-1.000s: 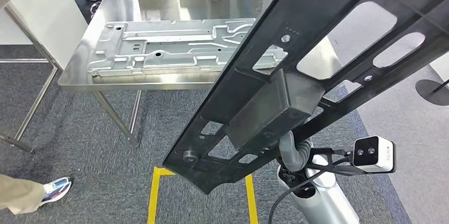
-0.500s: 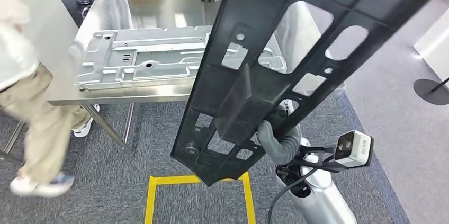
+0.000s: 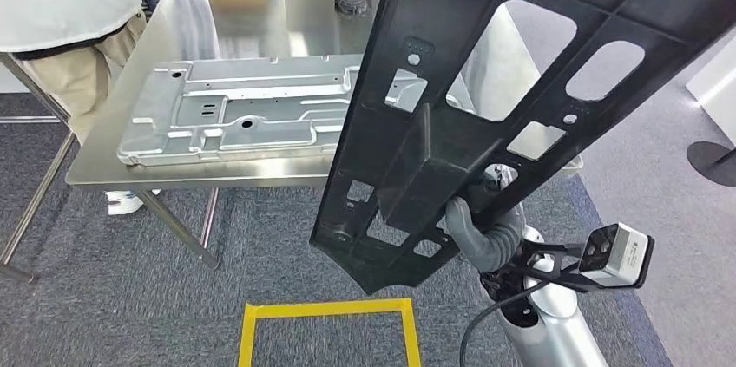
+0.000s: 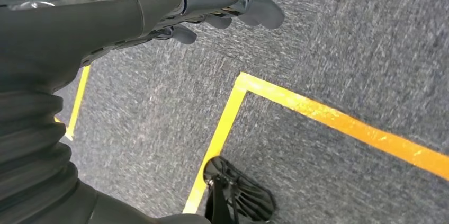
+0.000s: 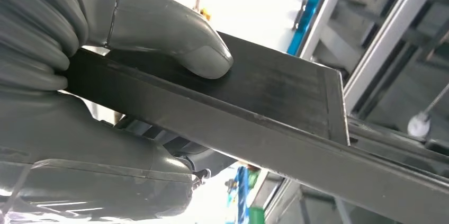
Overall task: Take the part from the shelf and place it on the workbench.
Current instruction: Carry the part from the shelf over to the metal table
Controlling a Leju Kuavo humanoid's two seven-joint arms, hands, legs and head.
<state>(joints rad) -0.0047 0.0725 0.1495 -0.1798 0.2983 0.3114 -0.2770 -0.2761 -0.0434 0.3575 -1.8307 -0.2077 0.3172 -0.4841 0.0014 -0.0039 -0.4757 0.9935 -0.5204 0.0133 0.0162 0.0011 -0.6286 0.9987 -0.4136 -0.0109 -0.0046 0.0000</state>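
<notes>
A steel workbench (image 3: pixel 187 172) stands ahead of the robot on grey carpet, with a pressed silver metal plate (image 3: pixel 252 111) lying flat along its near side. A person (image 3: pixel 74 11) in a white top and tan trousers stands at the bench's left end.

Held up in front of the bench, clear of its surface, is the part (image 3: pixel 451 137): a long black frame of flat bars with open windows and a boxy block at its middle. It slants from low and near, over the carpet, up to the far right, and crosses above the bench's right end. The frame looks stiff and moulded, unlikely to bend, but its length should make it swing and lever hard against a one-handed hold. Its matte face looks fairly smooth, so a hold on a bare bar could slide. The thick block near the middle seems the sensible place to grip, close to the balance point.

The right hand (image 3: pixel 482 228) grasps the part there, from underneath on the near side; in the right wrist view its thumb (image 5: pixel 174 38) presses flat on the block's dark face. The left hand (image 4: pixel 212 9) hangs over the carpet beside a yellow tape line (image 4: pixel 339 123), fingers open and extended and holding nothing.
</notes>
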